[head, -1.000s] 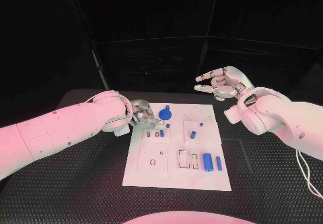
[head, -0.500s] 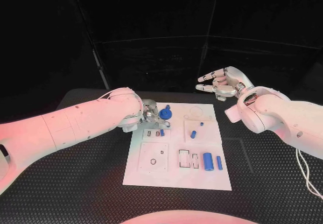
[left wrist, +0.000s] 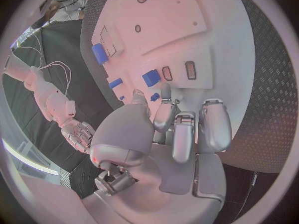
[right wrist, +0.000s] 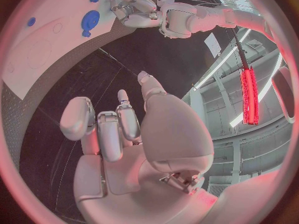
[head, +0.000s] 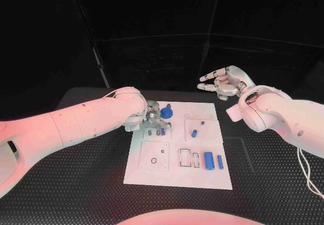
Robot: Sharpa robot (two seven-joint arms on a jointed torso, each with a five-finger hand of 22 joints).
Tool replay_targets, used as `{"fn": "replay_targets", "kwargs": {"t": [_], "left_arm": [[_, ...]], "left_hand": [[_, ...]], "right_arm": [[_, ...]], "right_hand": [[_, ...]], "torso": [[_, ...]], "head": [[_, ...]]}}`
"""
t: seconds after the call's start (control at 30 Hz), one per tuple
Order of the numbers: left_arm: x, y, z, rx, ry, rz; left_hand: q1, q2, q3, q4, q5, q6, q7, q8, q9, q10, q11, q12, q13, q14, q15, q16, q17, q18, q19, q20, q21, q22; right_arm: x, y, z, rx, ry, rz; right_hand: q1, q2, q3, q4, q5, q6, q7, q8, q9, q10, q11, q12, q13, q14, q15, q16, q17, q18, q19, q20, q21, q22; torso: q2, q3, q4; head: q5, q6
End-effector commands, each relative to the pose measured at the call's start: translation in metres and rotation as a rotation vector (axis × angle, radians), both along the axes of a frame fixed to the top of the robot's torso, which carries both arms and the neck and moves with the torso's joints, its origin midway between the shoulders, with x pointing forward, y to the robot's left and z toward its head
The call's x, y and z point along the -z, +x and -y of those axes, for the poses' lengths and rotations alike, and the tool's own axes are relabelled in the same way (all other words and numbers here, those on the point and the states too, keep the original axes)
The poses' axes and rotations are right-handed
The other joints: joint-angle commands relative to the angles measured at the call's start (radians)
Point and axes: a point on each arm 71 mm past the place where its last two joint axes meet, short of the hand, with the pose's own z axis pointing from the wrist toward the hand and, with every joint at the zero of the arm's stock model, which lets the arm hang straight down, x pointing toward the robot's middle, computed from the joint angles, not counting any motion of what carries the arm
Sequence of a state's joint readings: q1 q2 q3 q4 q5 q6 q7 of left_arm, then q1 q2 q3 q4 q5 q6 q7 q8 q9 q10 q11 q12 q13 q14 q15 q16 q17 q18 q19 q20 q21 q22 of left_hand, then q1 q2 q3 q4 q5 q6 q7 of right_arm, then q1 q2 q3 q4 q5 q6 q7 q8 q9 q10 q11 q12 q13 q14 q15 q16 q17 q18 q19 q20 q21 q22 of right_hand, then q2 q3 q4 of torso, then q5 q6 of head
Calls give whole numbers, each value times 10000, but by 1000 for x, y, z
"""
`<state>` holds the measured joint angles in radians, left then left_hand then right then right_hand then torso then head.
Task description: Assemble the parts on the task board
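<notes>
black textured matting covers the table (head: pixel 81 178), with darkness behind it and the white task board (head: pixel 177 180) lying in the middle.

at the left hand (head: pixel 154 119) the fingers (left wrist: pixel 163 115) are curled downward over the board's far left part, their tips just beside a small blue part (left wrist: pixel 151 77) that stands by two little oval slots (left wrist: pixel 179 71); whether the tips pinch it or only touch it i cannot tell, since the wrist view shows them close but not clearly closed on it. outward from there, a round blue gear part (head: pixel 165 113) lies just beyond the hand. the right hand (head: pixel 225 83) hangs raised past the board's far edge, fingers spread and holding nothing.

over the last second the left hand has only shifted a little lower and sideways, staying over the slotted block, near the gear. the right hand has barely shifted. that suggests the left hand is settling in to seat or grasp the small part.

further out on the board, two small blue pegs (head: pixel 194 133) rest in the right middle, and a blue cylinder (head: pixel 208 161) with a slimmer blue pin (head: pixel 219 161) lies near the right side, so most of the assembly looks undone.
</notes>
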<state>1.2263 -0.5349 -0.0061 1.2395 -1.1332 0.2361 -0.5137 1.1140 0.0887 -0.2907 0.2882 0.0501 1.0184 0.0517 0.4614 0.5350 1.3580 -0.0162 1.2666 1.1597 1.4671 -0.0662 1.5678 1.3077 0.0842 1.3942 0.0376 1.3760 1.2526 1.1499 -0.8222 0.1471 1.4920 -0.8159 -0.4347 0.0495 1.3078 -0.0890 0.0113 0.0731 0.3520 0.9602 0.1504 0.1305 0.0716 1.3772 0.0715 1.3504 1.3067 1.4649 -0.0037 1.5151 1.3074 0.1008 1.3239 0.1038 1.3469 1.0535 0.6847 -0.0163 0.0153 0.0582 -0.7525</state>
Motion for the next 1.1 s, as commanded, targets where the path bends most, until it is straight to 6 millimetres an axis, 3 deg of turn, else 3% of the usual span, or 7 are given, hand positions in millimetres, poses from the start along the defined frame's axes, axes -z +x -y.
{"fn": "replay_targets", "kwargs": {"t": [0.03, 0.93, 1.1], "left_arm": [[1, -2, 3, 295, 288, -344], [2, -6, 10, 633, 417, -585], [2, -6, 10, 628, 410, -572]], "left_hand": [[87, 50, -37, -36, -25, -56, 5, 53, 25, 44, -10, 54, 6, 1037, -71, 30, 2631, -159, 8, -3, 36, 11], [826, 321, 103, -269, -19, -188, -11, 269, 556, 24, -18, 91, 83, 1037, -70, 30, 2631, -164, -24, 10, 92, 141], [1642, 744, 658, -750, -8, -278, -42, 341, 771, 4, -52, 72, 78, 1037, -90, 30, 2631, -157, -56, -1, 80, 146]], "right_arm": [[-2, 1, -1, 47, -24, 72], [0, 2, -2, 20, -60, 24], [0, 2, -2, 21, -64, 19]], "right_hand": [[-52, 56, -80, 9, 80, 29, -14, 30, -11, -4, -79, -30, -9, 736, -73, -66, 1184, -23, -27, -76, -71, -12], [-11, 118, -77, 8, 199, 24, -18, 46, -14, 20, -83, -6, 11, 742, -78, -61, 1203, -27, -12, -82, -67, 4], [29, 145, -68, -6, 257, 23, -19, 56, -15, 22, -87, -5, 9, 743, -81, -62, 1203, -25, -14, -85, -73, -8]], "torso": [[2, -1, -1], [0, -18, 9], [7, -13, 3]], "head": [[10, -14], [23, -122], [28, -146]]}}
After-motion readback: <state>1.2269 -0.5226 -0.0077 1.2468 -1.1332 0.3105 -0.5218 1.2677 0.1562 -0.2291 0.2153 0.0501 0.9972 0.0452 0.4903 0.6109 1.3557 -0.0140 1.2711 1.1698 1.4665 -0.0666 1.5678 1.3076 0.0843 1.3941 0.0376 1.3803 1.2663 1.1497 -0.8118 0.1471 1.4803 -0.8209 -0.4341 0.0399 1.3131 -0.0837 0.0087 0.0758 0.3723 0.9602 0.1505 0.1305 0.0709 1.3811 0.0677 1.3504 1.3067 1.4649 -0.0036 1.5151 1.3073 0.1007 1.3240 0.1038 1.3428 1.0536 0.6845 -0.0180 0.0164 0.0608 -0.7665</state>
